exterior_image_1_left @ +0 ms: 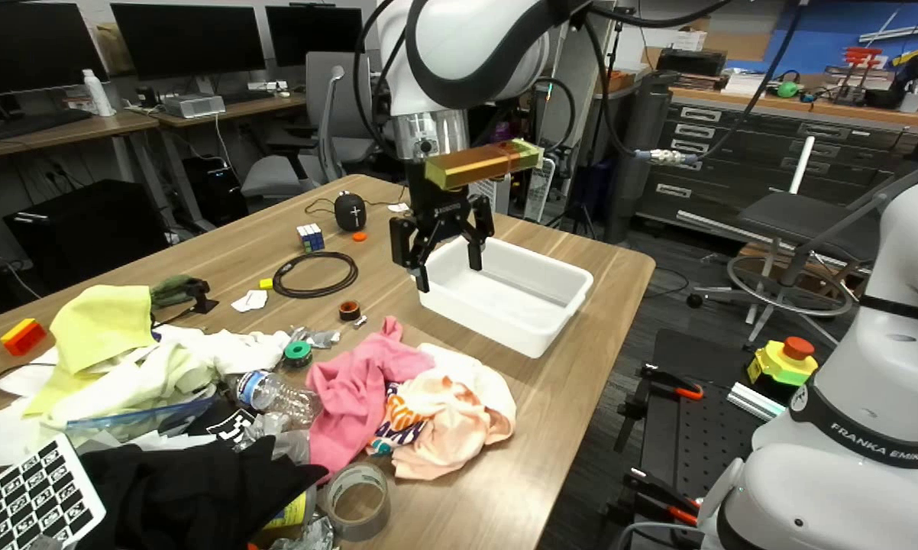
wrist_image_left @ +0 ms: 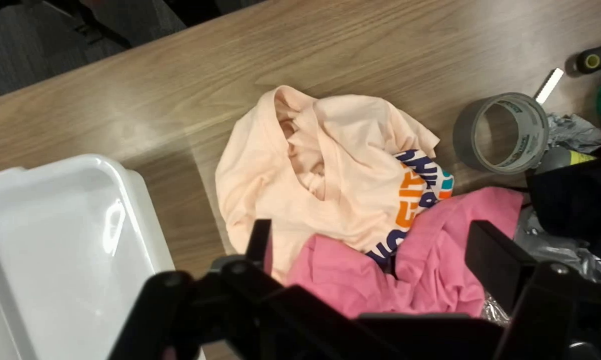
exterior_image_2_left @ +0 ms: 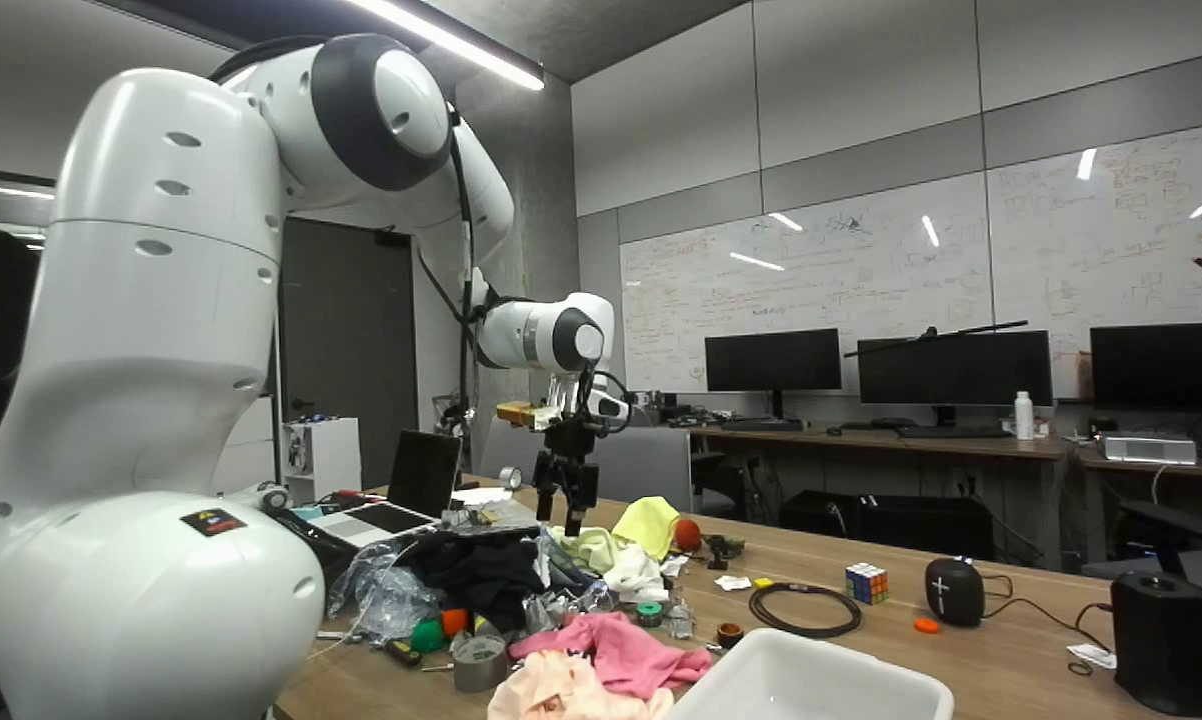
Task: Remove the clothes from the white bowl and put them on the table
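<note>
A white rectangular bowl (exterior_image_1_left: 474,325) stands on the wooden table (exterior_image_1_left: 543,435); it shows in all views and no clothes are visible in it. A peach shirt (exterior_image_1_left: 463,424) with printed letters lies bunched on the table beside the bowl. A pink cloth (exterior_image_1_left: 356,386) lies against the shirt and partly over it. Both also show in the wrist view, the shirt (wrist_image_left: 265,190) in the middle and the pink cloth (wrist_image_left: 345,275) below it. My gripper (exterior_image_1_left: 450,276) is open and empty above the table. In the wrist view its fingers (wrist_image_left: 373,245) stand wide apart over the pink cloth.
A cluttered pile with a black cloth (exterior_image_1_left: 184,489), a yellow cloth (exterior_image_1_left: 100,325), a plastic bottle (exterior_image_1_left: 283,397) and a laptop (exterior_image_2_left: 381,518) lies beside the clothes. A grey tape roll (wrist_image_left: 463,135) is near the shirt. A coiled cable (exterior_image_2_left: 806,630) and a Rubik's cube (exterior_image_1_left: 310,238) are farther off.
</note>
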Controlling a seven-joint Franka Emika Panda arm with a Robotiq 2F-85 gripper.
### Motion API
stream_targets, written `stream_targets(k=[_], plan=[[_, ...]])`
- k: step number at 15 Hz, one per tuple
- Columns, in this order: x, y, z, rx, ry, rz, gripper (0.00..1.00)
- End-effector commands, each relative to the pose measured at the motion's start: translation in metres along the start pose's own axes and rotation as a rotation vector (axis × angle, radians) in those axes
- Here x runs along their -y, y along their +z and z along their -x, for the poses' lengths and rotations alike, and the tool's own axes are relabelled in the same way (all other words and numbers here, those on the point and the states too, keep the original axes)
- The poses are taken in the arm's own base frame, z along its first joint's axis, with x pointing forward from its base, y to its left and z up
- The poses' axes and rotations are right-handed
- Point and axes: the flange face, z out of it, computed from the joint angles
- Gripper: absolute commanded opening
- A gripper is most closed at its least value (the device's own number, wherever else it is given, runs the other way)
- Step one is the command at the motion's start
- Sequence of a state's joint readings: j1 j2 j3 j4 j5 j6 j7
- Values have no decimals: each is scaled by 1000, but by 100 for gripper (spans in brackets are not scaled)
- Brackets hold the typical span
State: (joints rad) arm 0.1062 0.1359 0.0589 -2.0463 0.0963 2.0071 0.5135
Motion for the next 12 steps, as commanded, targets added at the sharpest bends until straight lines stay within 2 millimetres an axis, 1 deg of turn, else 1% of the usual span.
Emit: stream_targets(k=[1, 4, 10, 11, 12], plan=[[-28, -4, 24, -40, 31, -68, 100], [-44, -4, 35, -63, 44, -94, 100], [-65, -1, 52, -87, -29, -154, 100], [-54, 3, 41, -62, 0, -107, 100], [-57, 4, 43, -61, -10, -115, 100]])
